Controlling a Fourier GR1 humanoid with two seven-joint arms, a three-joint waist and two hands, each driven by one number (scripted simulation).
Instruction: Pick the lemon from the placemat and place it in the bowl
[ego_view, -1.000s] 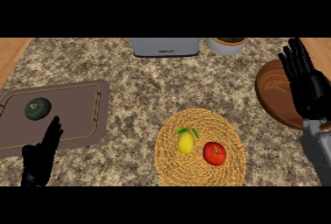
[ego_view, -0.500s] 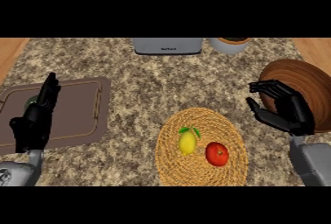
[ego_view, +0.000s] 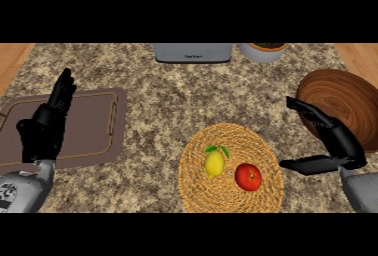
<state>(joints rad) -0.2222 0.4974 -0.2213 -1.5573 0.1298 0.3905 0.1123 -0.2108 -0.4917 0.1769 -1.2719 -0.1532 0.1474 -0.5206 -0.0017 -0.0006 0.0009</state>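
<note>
A yellow lemon with a green leaf lies on the round woven placemat, left of a red tomato. The brown wooden bowl sits at the right edge of the counter. My right hand hovers to the right of the placemat, open, with fingers stretched up and left and the thumb pointing toward the tomato; it touches nothing. My left hand stands open, fingers up, over the brown cutting board at the left.
A grey appliance and a pot stand at the counter's far edge. The cutting board fills the left side. Speckled counter shows between the board and the placemat.
My right hand has dropped toward the placemat's right side and spread its fingers wider. The left hand has shifted slightly right over the cutting board. Lemon and tomato have not moved.
</note>
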